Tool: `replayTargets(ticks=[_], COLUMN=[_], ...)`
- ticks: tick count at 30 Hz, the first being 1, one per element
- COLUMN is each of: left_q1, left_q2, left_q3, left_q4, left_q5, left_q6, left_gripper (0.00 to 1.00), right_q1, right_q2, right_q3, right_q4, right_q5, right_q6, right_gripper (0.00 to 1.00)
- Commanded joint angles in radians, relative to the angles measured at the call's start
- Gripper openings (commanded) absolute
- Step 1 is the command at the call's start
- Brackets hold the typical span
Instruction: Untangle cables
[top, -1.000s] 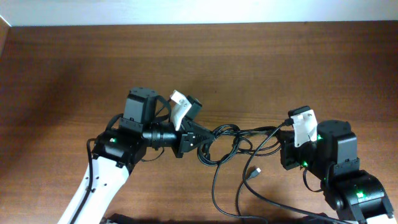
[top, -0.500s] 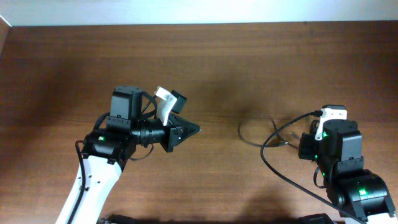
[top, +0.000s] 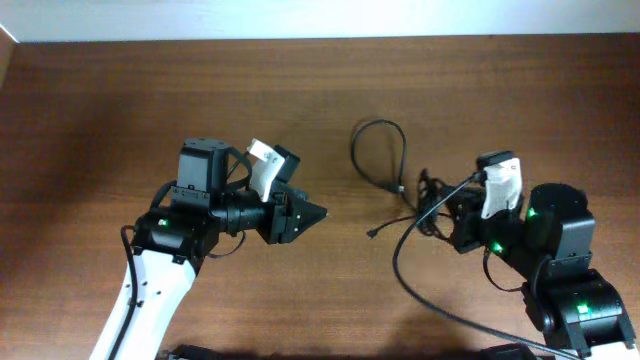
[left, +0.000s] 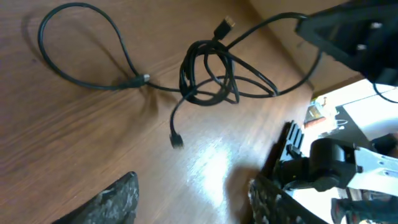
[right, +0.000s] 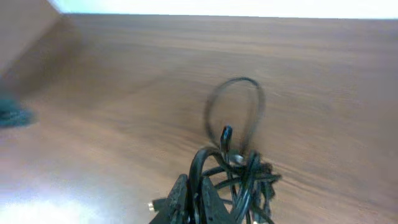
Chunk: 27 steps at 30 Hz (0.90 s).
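1. The cables (left: 186, 78) hang over the right half of the table (top: 120, 100), just in front of the right gripper (top: 455, 215).
2. They are thin black cords. I think they are light, soft and bendy, so they will flop and drag along when one end is pulled.
3. A messy knot (top: 428, 205) sits in the middle. One big open loop (left: 41, 34) reaches out to the far side of it.
4. The small plug ends look hard. I would not squeeze or yank them.
5. A good place to take hold, I think, is the bare cord of the loop, a little way from the knot. Then a slow pull should slip it free.
6. The right gripper has its jaws pressed together, pinching the cords at the knot.
7. The left gripper (top: 308, 214) is well apart on the left. Its jaws are spread, with nothing between them.
8. Count: two grippers and one knot. I see three plug ends (left: 176, 140), so there are at least two cords. I cannot tell the exact number.
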Motion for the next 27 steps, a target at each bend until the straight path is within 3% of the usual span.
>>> replayTargets(ticks=[1, 6, 9, 11, 15, 24, 27], left_q1=[0.030, 0.119, 0.157, 0.158, 0.158, 0.157, 0.154], left_q2=[-0.013, -0.013, -0.013, -0.013, -0.013, -0.013, -0.012], left_q3=[0.017, 0.017, 0.017, 0.017, 0.017, 0.017, 0.017], left_q4=[0.001, -0.001, -0.033, -0.093, -0.182, -0.185, -0.182], left_q5=[-0.020, 0.101, 0.237, 0.250, 0.249, 0.244, 0.254], left_q6=[0.008, 0.062, 0.254, 0.440, 0.684, 1.037, 1.071], left_gripper=[0.66, 0.76, 0.79, 0.86, 0.88, 0.93, 0.97], right_q1=[-0.001, -0.001, -0.001, -0.001, -0.001, -0.001, 0.000], right_q2=[-0.007, -0.018, -0.022, -0.022, -0.022, -0.022, -0.022], right_q3=[0.009, 0.009, 0.009, 0.009, 0.009, 0.009, 0.009], right_q4=[0.066, 0.205, 0.286, 0.311, 0.344, 0.550, 0.596], right_q5=[-0.285, -0.496, -0.600, -0.643, -0.741, -0.862, -0.890], right_q6=[-0.093, -0.095, -0.089, -0.062, -0.043, 0.161, 0.211], right_gripper=[0.04, 0.04, 0.04, 0.04, 0.04, 0.04, 0.04])
